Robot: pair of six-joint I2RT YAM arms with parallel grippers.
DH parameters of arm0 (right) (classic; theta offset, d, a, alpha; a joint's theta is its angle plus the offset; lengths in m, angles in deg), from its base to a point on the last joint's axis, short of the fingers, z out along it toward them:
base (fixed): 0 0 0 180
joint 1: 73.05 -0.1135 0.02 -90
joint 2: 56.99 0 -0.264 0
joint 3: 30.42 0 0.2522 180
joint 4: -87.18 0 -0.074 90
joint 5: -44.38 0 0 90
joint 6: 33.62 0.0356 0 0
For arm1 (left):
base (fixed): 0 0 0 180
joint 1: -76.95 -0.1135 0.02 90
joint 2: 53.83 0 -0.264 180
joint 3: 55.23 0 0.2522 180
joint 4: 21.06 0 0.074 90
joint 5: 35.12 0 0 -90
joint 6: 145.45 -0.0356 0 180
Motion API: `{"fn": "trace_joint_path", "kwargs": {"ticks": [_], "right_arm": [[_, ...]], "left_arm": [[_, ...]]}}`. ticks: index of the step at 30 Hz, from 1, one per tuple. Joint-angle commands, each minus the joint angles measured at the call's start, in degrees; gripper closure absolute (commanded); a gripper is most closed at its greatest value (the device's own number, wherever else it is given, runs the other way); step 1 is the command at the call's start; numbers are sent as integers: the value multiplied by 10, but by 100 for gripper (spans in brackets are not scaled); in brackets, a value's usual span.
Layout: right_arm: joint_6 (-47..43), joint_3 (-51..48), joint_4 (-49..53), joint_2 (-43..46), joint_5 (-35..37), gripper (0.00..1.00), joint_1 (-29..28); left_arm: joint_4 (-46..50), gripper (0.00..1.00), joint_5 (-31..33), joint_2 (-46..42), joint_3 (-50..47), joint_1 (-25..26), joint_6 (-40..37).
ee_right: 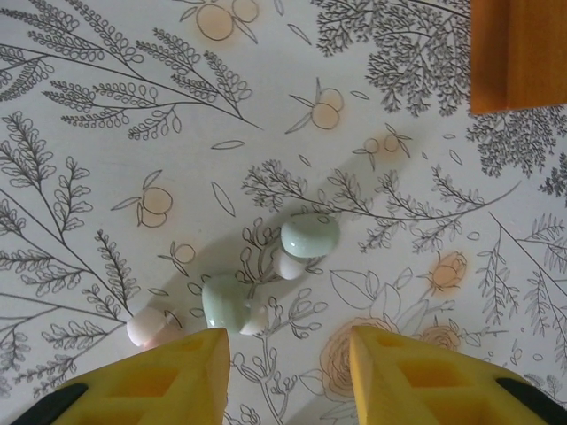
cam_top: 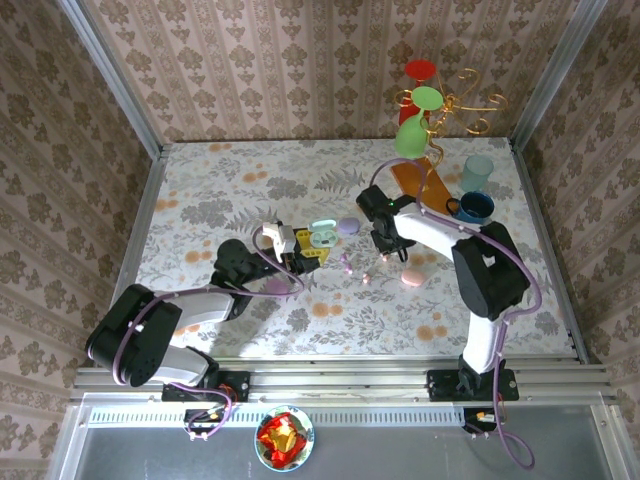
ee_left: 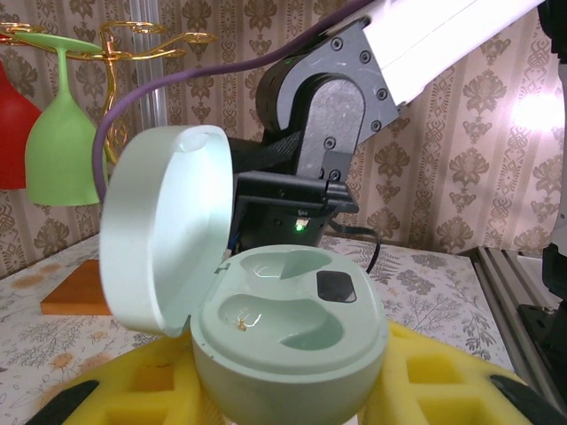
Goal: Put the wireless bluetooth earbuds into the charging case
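Observation:
The mint charging case (ee_left: 292, 328) stands open with its lid (ee_left: 164, 230) tipped back to the left and both wells empty. My left gripper (ee_left: 283, 394) is shut on its base between yellow fingers; from above the case (cam_top: 322, 235) sits at table centre. Two mint earbuds (ee_right: 310, 236) (ee_right: 223, 303) lie on the floral cloth, a pinkish one (ee_right: 146, 326) to their left. My right gripper (ee_right: 288, 359) hangs just above them, open, nothing between its yellow fingertips; the nearer mint bud lies by the left fingertip. From above, the right gripper (cam_top: 384, 250) points down right of the case.
A gold stand with red and green glasses (cam_top: 425, 100) rises from an orange wooden base (cam_top: 420, 180) at the back right. A teal cup (cam_top: 477, 172) and a blue cup (cam_top: 474, 207) stand beside it. A lilac case (cam_top: 347, 226) and a pink case (cam_top: 411, 278) lie nearby.

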State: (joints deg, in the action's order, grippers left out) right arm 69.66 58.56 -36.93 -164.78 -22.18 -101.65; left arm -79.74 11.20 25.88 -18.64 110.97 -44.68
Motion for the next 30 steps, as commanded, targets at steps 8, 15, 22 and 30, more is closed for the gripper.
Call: {"fn": "trace_joint_path", "kwargs": {"ticks": [8, 15, 22, 30], "right_arm": [[-25, 66, 65, -66, 62, 65, -36], [-17, 70, 70, -83, 94, 68, -40], [-18, 70, 66, -94, 92, 70, -38], [-23, 70, 65, -97, 67, 69, -39]], "left_arm": [[-14, 68, 4, -21, -13, -3, 0], [-14, 68, 4, -26, -16, -3, -1], [-14, 68, 3, -24, -16, -3, 0], [-14, 68, 6, -24, -19, -4, 1]]}}
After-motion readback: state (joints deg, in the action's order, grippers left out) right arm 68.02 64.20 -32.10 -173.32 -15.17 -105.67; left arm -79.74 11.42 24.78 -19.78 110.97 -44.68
